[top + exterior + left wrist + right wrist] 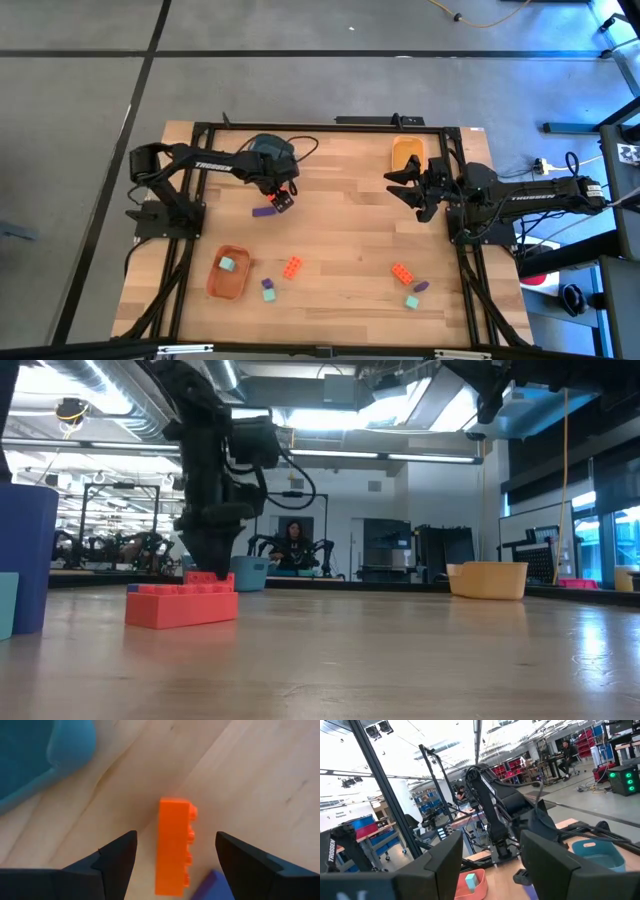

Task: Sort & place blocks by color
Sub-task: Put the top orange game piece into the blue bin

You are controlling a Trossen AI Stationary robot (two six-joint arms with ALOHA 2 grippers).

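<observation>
My left gripper is open and low over the table, just near of the dark blue bowl. An orange-red block lies flat on the wood between its fingers, with a gap on each side. A purple block lies right beside it. My right gripper is open and raised beside the yellow bowl, touching nothing. A teal block sits in the orange bowl. More blocks lie near the front edge: orange-red, orange-red, purple and teal.
A purple and a teal block lie together right of the orange bowl. The black frame rails border the table. Bare wood lies between the two arms. In the low view a person sits far behind the table.
</observation>
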